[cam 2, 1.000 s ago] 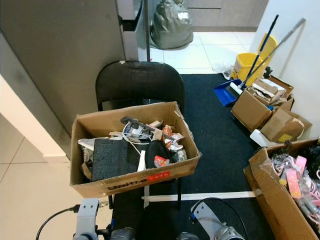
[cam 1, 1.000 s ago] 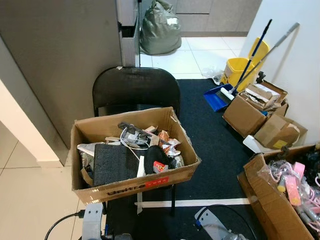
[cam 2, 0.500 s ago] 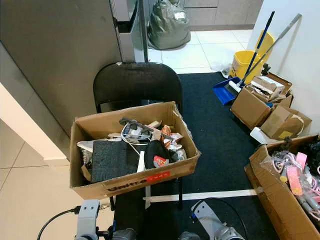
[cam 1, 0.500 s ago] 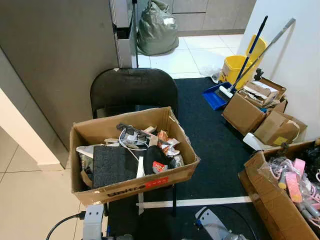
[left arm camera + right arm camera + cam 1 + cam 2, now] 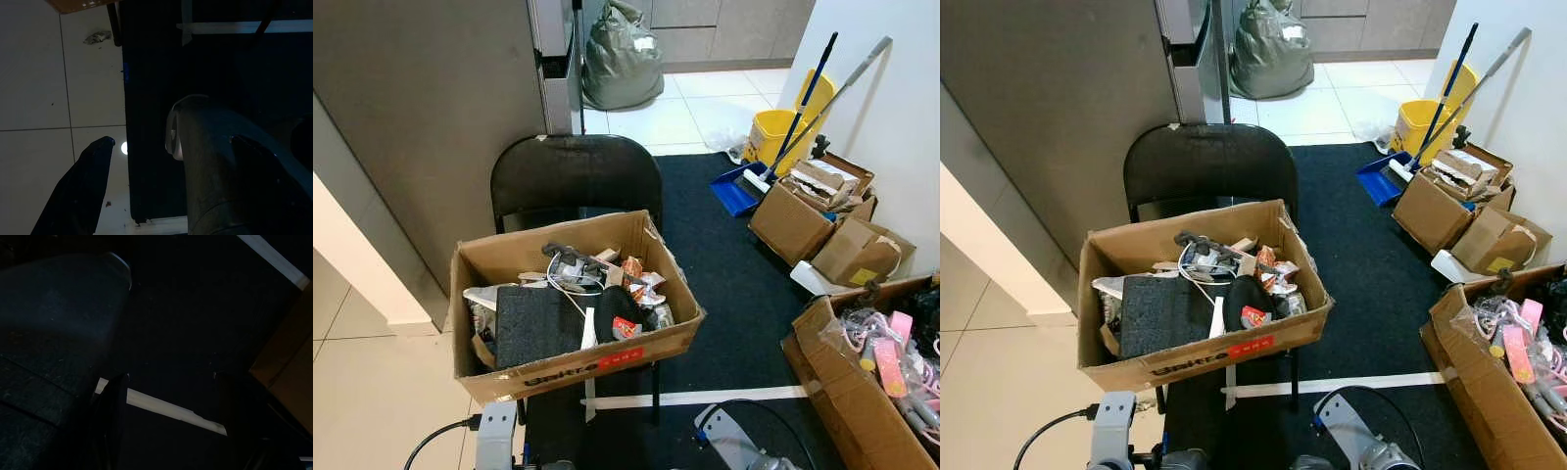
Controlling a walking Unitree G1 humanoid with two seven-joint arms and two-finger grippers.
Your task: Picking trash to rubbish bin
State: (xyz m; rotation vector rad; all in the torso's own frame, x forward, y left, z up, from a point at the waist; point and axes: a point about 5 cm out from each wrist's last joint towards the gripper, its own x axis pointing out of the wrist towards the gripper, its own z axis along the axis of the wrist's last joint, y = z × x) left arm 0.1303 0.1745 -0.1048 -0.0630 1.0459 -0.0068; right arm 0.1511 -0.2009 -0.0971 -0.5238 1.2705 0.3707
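Note:
A cardboard box (image 5: 570, 365) full of trash stands on a black chair (image 5: 576, 176) straight ahead. Inside lie a black foam pad (image 5: 536, 321), tangled cables (image 5: 570, 269) and a red wrapper (image 5: 625, 328). A yellow bucket (image 5: 773, 132) stands at the far right by the wall, and a stuffed grey-green bag (image 5: 623, 54) sits on the tiles beyond. Both arms hang low at my sides. My left gripper (image 5: 172, 141) is open over the carpet edge, near a crumpled scrap (image 5: 97, 37) on the tile. My right gripper (image 5: 168, 377) is open above dark carpet.
A dark carpet (image 5: 724, 284) with a white tape line (image 5: 705, 397) runs past the chair. Cardboard boxes (image 5: 798, 220) and a blue dustpan (image 5: 734, 191) line the right wall. An open box of pink items (image 5: 842, 392) sits near right. A grey cabinet (image 5: 431, 117) stands left.
The whole picture has shifted slightly, so the camera moved. The box, chair and other things stay where they were.

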